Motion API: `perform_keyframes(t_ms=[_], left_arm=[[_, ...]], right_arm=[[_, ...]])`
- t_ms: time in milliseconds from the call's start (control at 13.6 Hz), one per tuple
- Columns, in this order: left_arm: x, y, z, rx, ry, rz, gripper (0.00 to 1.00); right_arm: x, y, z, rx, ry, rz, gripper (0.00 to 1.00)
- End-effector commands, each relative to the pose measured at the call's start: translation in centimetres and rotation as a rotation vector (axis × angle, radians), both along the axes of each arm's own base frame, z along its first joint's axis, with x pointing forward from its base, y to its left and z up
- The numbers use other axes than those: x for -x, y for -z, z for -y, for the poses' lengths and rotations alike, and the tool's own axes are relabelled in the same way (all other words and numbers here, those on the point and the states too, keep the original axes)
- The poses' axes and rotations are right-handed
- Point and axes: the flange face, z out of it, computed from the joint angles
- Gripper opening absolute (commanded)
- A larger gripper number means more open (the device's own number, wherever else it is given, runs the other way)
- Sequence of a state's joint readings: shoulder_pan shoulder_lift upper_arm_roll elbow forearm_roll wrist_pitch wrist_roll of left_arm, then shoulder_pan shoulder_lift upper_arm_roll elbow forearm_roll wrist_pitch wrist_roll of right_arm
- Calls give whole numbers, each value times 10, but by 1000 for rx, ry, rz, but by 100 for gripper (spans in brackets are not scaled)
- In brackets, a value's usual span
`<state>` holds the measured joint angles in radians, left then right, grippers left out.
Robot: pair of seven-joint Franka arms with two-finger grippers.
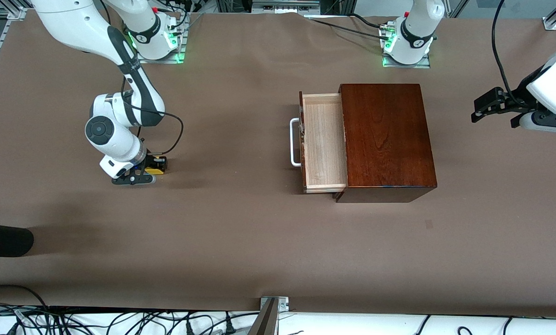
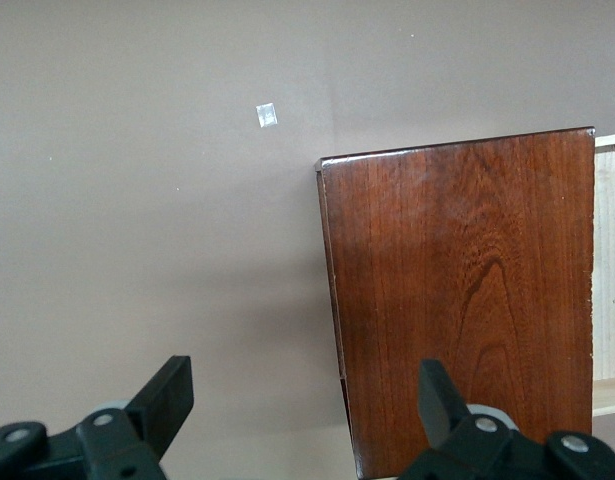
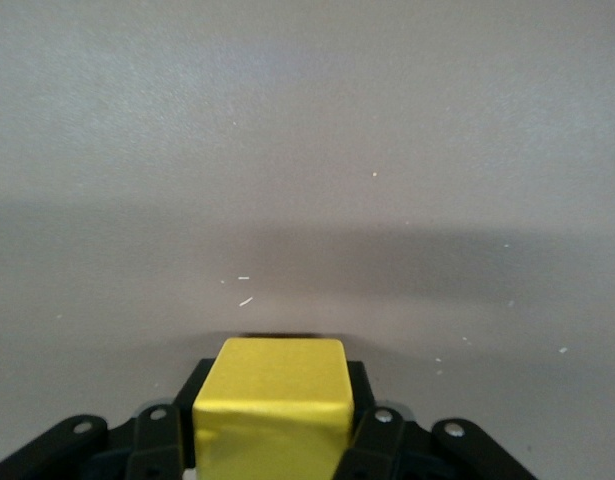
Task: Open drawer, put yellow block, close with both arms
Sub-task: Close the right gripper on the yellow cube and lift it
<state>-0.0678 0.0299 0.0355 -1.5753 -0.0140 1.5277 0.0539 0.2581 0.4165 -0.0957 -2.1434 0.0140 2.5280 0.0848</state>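
Note:
The yellow block sits between the fingers of my right gripper, low at the table surface toward the right arm's end. In the right wrist view the block fills the gap and both fingers press its sides. The drawer is pulled out of the mahogany box, its pale wood tray is empty, and its white handle faces the right arm's end. My left gripper is open and empty, up in the air past the box at the left arm's end. The left wrist view shows the box beyond the open left gripper.
A black rounded object lies at the table's edge at the right arm's end, nearer to the front camera. A metal bracket and cables run along the near edge. A small square mark is on the brown table cover.

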Motion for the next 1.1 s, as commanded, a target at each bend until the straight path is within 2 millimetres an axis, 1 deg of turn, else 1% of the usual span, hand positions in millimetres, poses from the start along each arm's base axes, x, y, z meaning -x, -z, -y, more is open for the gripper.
perform_keyframes(t_ms=[0,221,368,441,515,589,662,736,809,883,957,1030], left_arm=[[3,-7,-2,7,6,-5,100],[2,-6,-2,7,6,-8,100],[2,-5,-1,10,7,-9,100],[1,-4,0,13,9,-9,100],[1,-4,0,13,7,-6,100],[1,-5,-1,11,6,-4,100],[1,-4,-2,10,4,-5,100],[1,-4,-3,10,3,-5,100],[1,-4,-3,10,3,-5,100],[1,-4,-3,8,3,-5,100],[1,-4,-3,8,4,-7,100],[1,-5,-2,10,4,-5,100]], right_arm=[[-14,-46,-8,-9,-28,-26,0],[-40,-100,-43,-24,-235,-68,0],[-54,-134,-63,-33,-334,-61,0],[-56,-151,-82,-39,-384,-63,0],[-56,-170,-106,-45,-459,-56,0],[-55,-184,-126,-48,-527,-51,0],[-51,-197,-150,-48,-606,-42,0],[-46,-206,-173,-51,-674,-31,0],[-37,-213,-203,-53,-740,-16,0],[-18,-220,-244,-47,-808,-1,0],[2,-221,-284,-30,-882,6,0],[17,-225,-318,-16,-935,23,0]])
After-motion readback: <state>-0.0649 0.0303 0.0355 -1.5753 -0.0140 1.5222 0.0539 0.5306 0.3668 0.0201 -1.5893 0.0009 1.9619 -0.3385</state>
